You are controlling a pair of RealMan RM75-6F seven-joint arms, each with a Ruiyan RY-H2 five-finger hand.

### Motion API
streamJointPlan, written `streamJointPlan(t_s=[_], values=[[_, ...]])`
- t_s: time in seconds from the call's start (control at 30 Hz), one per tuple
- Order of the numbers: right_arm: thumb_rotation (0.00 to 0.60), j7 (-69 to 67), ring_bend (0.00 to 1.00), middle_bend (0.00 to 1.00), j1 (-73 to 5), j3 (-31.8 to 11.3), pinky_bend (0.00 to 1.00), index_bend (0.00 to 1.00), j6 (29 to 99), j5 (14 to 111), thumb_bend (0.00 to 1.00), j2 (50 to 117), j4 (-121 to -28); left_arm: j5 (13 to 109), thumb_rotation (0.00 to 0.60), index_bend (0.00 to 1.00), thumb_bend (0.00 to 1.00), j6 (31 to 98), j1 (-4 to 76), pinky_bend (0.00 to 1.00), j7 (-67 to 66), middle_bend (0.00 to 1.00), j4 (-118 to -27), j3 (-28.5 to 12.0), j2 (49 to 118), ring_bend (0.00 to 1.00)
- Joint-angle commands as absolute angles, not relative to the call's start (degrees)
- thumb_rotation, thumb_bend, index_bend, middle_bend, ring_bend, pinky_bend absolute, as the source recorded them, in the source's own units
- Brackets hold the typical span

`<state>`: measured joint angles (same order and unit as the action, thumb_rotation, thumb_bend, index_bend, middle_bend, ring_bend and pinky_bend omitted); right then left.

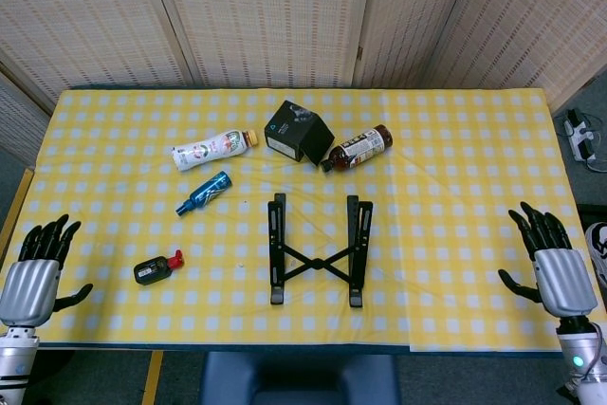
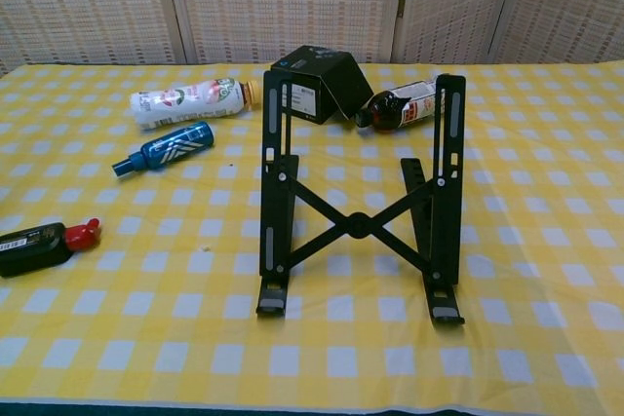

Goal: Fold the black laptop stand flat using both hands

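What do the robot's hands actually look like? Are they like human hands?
Rather like them in shape. In the head view, the left hand and the right hand each have a silvery grey metal-looking back with ridges, and slim black fingers and a black thumb. Below the right hand, the wrist is pale grey with a small green light. The chest view shows neither hand.
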<state>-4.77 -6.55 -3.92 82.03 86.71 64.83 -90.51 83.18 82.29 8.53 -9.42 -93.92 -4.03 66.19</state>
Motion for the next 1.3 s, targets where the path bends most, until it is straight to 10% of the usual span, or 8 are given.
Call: streamJointPlan(t_s=[0.03,0.63,1.3], values=[[0.600,-8.13,0.01,0.00,-8.71,-3.79,0.00,0.00,78.76,87.58,0.28,64.26,-91.58,83.64,0.600,0.00,0.21,82.23,8.85,0.00,-8.57,0.00,-93.65,-4.11,66.53,0.00],[0.600,-50.05,0.17,0.10,-27.66,-6.04,0.08,0.00,56.27,90.53,0.35,71.21,-85.65,89.93,0.600,0.00,0.21,78.44,15.54,0.00,1.45,0.00,-92.59,-5.55,67.35,0.00],[0.600,-83.61,0.07,0.02,-39.76,-2.11,0.00,0.00,56.15,98.64,0.17,83.93,-72.22,90.29,0.600,0.00,0.21,64.90,26.78,0.00,21.99,0.00,-87.68,-5.87,68.70,0.00]])
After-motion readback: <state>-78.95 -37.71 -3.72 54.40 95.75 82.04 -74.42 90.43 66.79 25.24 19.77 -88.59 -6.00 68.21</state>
